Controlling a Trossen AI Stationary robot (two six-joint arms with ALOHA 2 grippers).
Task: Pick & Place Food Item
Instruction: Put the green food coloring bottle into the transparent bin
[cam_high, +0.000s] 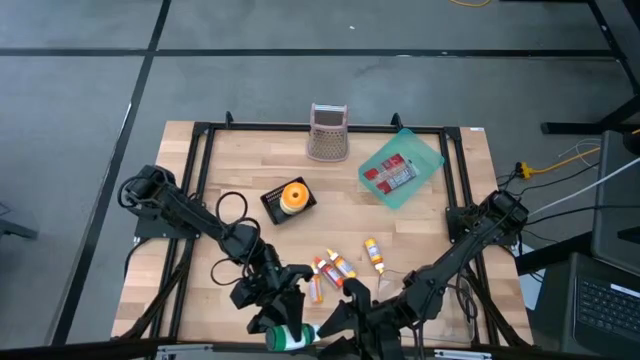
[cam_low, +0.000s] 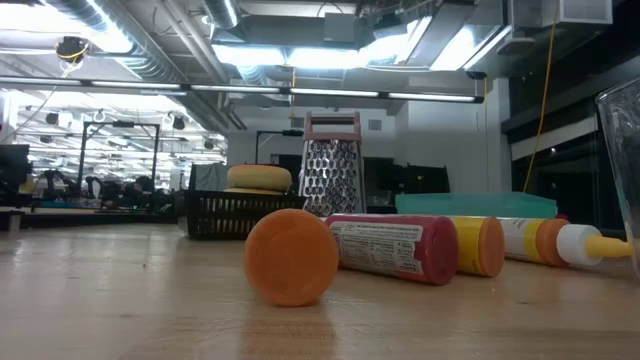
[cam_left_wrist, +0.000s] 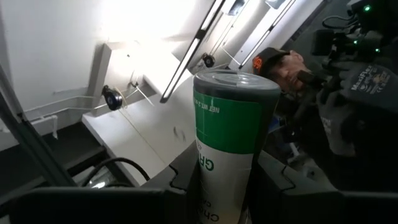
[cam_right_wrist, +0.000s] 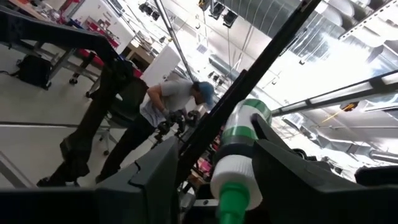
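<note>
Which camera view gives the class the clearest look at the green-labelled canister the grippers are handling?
The left wrist view: the green-labelled canister fills the frame between the left gripper fingers. The right wrist view shows its white neck and green tip. The high view shows only a sliver at the table's near edge. The low view misses it.

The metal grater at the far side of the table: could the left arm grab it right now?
Probably not yet. The left gripper sits at the table's near edge, shut on a green can, so it is busy. The grater itself stands in the open at the far edge, nothing crowding it.
</note>
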